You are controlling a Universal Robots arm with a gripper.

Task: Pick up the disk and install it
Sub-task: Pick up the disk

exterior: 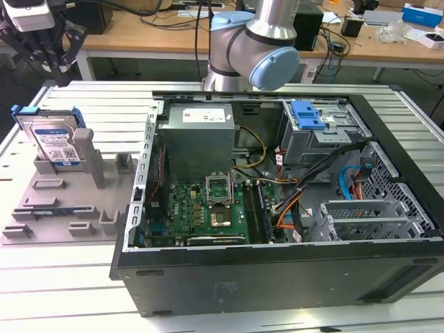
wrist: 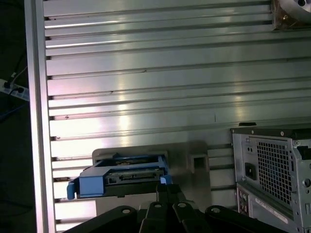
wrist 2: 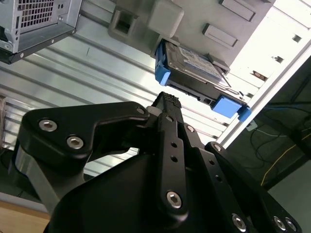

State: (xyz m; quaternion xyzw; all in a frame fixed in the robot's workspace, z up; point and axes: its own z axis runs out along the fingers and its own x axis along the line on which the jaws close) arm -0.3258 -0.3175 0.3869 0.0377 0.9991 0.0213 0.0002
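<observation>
Open black computer case [exterior: 277, 284] nearest, on slatted aluminium table [exterior: 62, 291]. At the exterior view's left, grey plastic fixture [exterior: 41, 208] holds the silver, blue-framed disk [exterior: 52, 142] upright. A grey post [exterior: 87, 149] partly covers it. Black gripper [exterior: 54, 66] hangs above the disk, apart; clenched on nothing.

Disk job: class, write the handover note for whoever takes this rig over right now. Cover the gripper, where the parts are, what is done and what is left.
Gripper: holds nothing; it hangs close to the disk and apart from it.
Disk: stands on edge in the grey holder on the table, at the exterior view's left of the open computer case.
Done: no step of the task shows as done.
Left: the disk is not yet picked up and not yet in the case.
</observation>
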